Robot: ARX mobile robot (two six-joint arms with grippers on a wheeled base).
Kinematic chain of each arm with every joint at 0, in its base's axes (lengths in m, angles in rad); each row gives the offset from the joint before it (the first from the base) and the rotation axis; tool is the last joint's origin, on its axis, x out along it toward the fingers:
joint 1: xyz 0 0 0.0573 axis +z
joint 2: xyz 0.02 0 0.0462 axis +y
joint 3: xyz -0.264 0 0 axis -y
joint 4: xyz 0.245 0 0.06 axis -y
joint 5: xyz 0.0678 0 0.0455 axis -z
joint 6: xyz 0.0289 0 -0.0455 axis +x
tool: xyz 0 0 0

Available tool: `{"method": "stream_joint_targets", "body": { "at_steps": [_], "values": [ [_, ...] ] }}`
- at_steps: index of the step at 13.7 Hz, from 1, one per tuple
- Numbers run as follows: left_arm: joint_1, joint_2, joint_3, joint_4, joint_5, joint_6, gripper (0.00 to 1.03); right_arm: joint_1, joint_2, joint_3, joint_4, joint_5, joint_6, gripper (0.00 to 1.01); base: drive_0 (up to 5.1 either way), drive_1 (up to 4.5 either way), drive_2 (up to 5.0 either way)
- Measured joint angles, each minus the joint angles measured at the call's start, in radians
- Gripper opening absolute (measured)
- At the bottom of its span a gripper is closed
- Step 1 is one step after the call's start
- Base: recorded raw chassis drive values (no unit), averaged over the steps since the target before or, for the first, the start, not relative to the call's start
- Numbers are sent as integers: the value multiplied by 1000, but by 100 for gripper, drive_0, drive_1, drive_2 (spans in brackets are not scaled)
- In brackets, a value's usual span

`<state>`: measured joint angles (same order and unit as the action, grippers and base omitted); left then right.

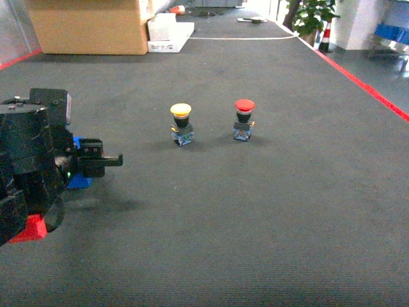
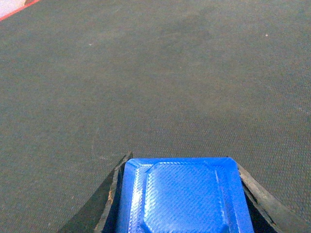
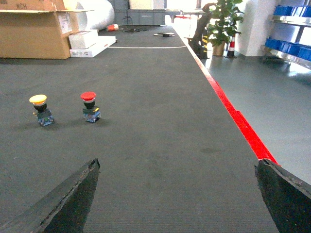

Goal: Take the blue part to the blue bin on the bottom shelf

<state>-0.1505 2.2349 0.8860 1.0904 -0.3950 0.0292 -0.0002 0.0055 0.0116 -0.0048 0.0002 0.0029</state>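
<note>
The blue part (image 2: 182,199), a flat square textured plastic piece, sits between the two dark fingers of my left gripper (image 2: 183,162), which is shut on it above the dark mat. In the head view my left gripper (image 1: 102,158) is at the far left, with bits of the blue part (image 1: 78,181) showing behind it. My right gripper (image 3: 177,164) is open over bare mat with nothing between its fingers; it does not show in the head view. Blue bins (image 3: 291,48) stand on a steel rack at the far right; I cannot tell which one is the blue bin or which tier is the bottom shelf.
A yellow push button (image 1: 181,125) and a red push button (image 1: 244,119) stand upright mid-mat. A red patch shows on the underside of the left arm. A cardboard box (image 1: 89,25) and white boxes (image 1: 167,32) sit at the back left. Red tape (image 1: 364,83) marks the mat's right edge.
</note>
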Motion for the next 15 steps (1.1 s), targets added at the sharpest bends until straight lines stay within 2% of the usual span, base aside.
{"method": "stream_joint_targets", "body": {
  "at_steps": [1, 3, 4, 5, 7, 8, 10, 12, 13, 14, 15],
  "values": [
    [-16, -37, -69, 25, -6, -4, 45, 0, 0, 0, 0, 0, 0, 98, 0, 0, 0],
    [-84, -216, -315, 105, -7, -31, 45, 0, 0, 0, 0, -1, 0, 98, 0, 0, 0],
    [-90, -401, -455, 63, -10, -49, 45, 0, 0, 0, 0, 0, 0, 98, 0, 0, 0],
    [-80, -561, -546, 11, -19, -47, 45, 0, 0, 0, 0, 0, 0, 98, 0, 0, 0],
    [-97, -917, -652, -158, -58, -21, 45, 0, 0, 0, 0, 0, 0, 98, 0, 0, 0],
    [-134, -1120, -674, -297, -89, -22, 45, 0, 0, 0, 0, 0, 0, 98, 0, 0, 0],
    [-281, -1517, -682, -607, -219, -19, 45, 0, 0, 0, 0, 0, 0, 98, 0, 0, 0],
    [-475, -1854, -681, -879, -420, -18, 45, 0, 0, 0, 0, 0, 0, 98, 0, 0, 0],
    [-495, -1924, -674, -908, -441, -21, 45, 0, 0, 0, 0, 0, 0, 98, 0, 0, 0],
    [-482, -1921, -658, -927, -452, -22, 45, 0, 0, 0, 0, 0, 0, 98, 0, 0, 0],
    [-475, -1921, -657, -946, -440, -23, 45, 0, 0, 0, -1, 0, 0, 98, 0, 0, 0]
  ]
}}
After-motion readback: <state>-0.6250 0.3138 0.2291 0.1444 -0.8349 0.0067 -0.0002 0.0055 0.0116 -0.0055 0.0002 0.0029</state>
